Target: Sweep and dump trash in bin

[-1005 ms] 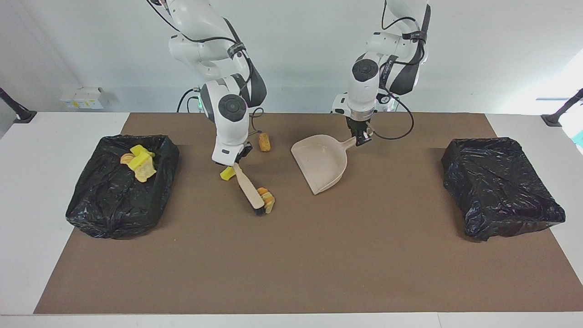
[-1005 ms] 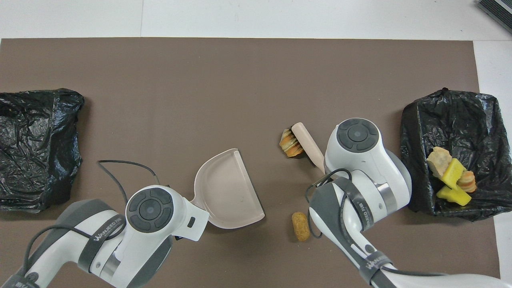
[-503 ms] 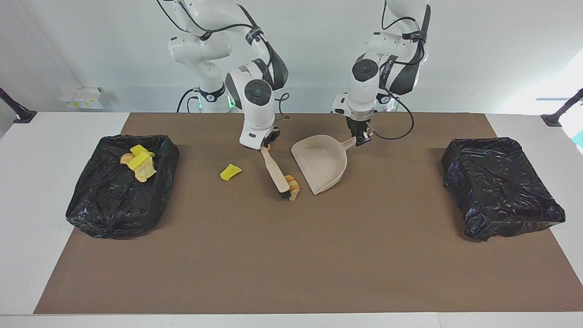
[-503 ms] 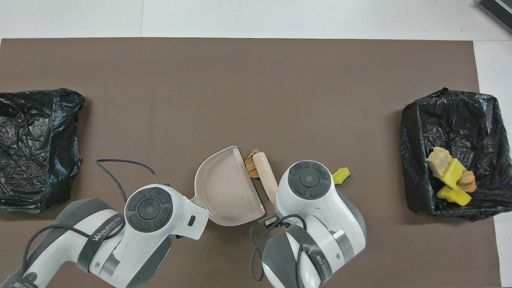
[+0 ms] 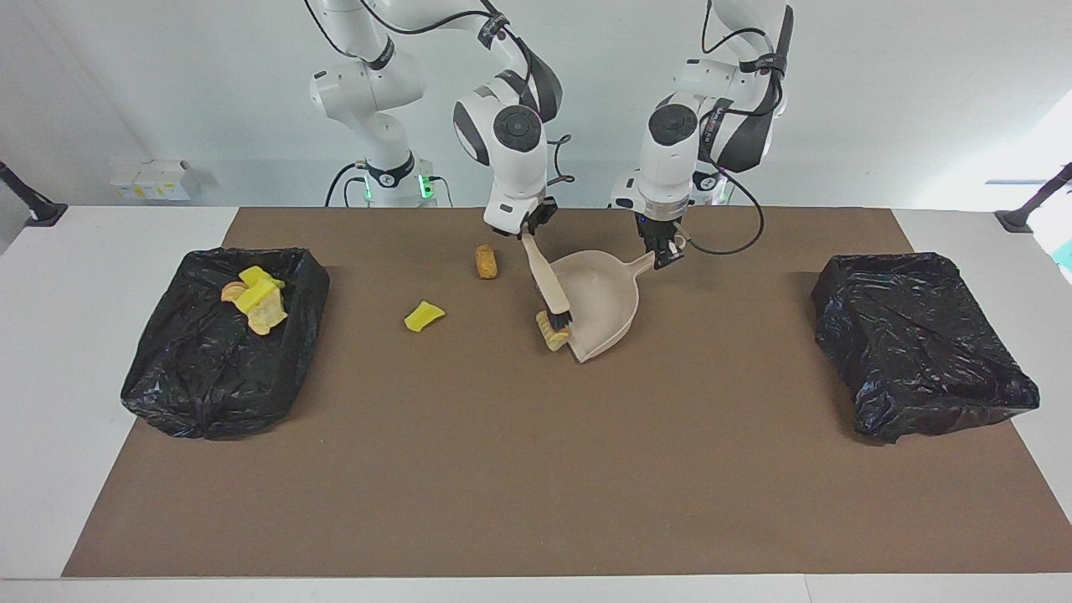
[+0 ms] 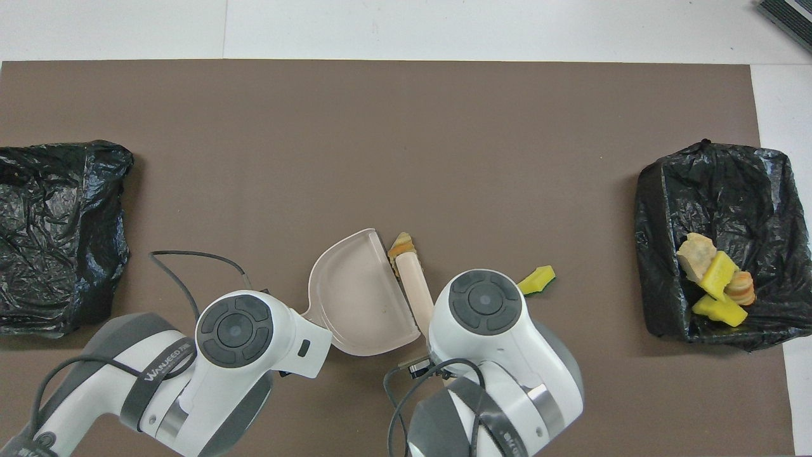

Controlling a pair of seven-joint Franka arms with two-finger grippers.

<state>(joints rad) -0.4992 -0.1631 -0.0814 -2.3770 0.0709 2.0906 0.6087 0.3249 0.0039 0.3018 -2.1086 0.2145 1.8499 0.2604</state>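
Presently: my right gripper (image 5: pixel 529 234) pinches the brush (image 5: pixel 548 285); my left gripper (image 5: pixel 666 254) pinches the dustpan (image 5: pixel 605 306) handle. Pastry (image 5: pixel 553 331) at the pan's lip, open mat (image 5: pixel 536 469) ahead; cork roll (image 5: pixel 485 260) lengthwise toward me.

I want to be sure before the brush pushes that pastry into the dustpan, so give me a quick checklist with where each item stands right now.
1. Right gripper shut on the brush handle: ok.
2. Left gripper shut on the dustpan handle: ok.
3. Pastry at the dustpan's open edge, by the bristles: ok.
4. Pastry inside the dustpan: not ok, it sits at the lip.
5. Dustpan lip flat on the mat: cannot tell.
6. Other trash gathered: not ok, the yellow wedge and the cork roll lie on the mat toward the right arm's end.
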